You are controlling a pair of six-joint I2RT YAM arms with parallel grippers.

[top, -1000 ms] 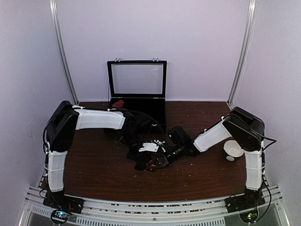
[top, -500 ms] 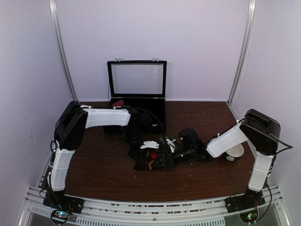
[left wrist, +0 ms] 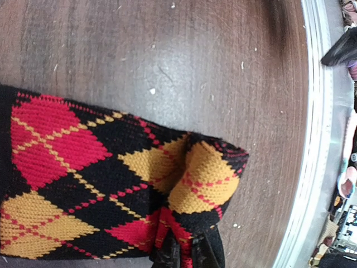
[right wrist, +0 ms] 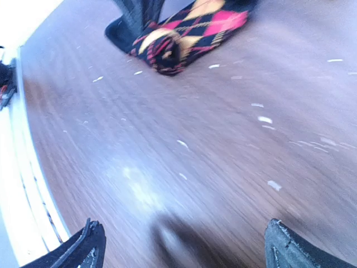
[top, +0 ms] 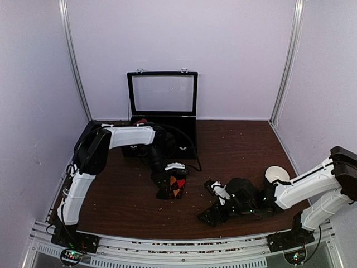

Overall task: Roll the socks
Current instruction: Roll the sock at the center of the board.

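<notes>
Sock (top: 173, 186) of black knit with red and orange diamonds is seen lying flat on the brown table (top: 122, 207), about midway across it; the sock (left wrist: 83, 178) is shown close up by the left wrist camera, with one end bunched and curled over on itself; the same curled end is turned towards the right wrist camera, where the sock (right wrist: 187, 30) appears blurred at the top of the view. The left gripper (top: 166, 177) is pressed down on the sock, and its dark fingers (left wrist: 195, 254) are closed tightly on the fabric at the curled end. The right gripper (top: 211, 202) is held low over bare wood, well apart from the sock, to the right and nearer the front rail (top: 167, 245); its jaws are spread wide with nothing between them, as is confirmed by the two fingertips at the bottom corners of its own view, around the right gripper (right wrist: 187, 248). Pale crumbs are scattered over the tabletop. A white bowl (top: 274, 174) is set near the right arm; a black case (top: 162, 94) with a clear lid is stood open at the back wall.
</notes>
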